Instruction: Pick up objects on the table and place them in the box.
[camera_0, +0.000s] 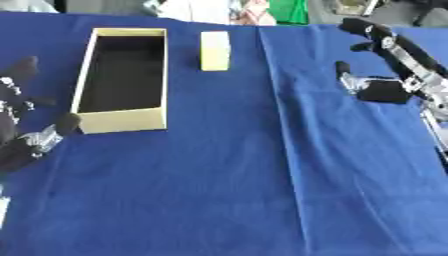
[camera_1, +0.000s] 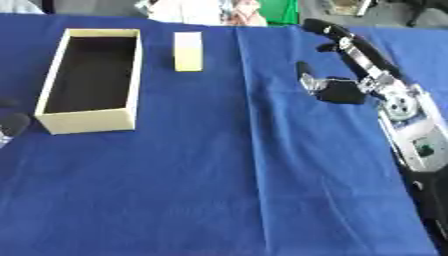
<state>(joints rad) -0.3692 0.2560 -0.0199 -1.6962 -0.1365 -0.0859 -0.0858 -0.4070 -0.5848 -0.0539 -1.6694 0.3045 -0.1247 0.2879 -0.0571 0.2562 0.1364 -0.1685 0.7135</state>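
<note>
A pale yellow open box (camera_0: 122, 122) with a dark inside lies on the blue cloth at the upper left; I see nothing inside it. Just right of its far end stands a small pale yellow block (camera_0: 215, 50). My right hand (camera_1: 350, 62) hovers over the cloth at the upper right, well right of the block, fingers stretched out and thumb spread, holding nothing. My left hand (camera_0: 17, 115) shows at the left edge, beside the box's near corner, fingers relaxed and empty.
The blue cloth (camera_0: 227, 190) covers the whole table, with a fold line running down its middle. Clutter, white and green, lies beyond the far edge (camera_0: 262, 12). My right forearm (camera_1: 411, 140) runs down the right side.
</note>
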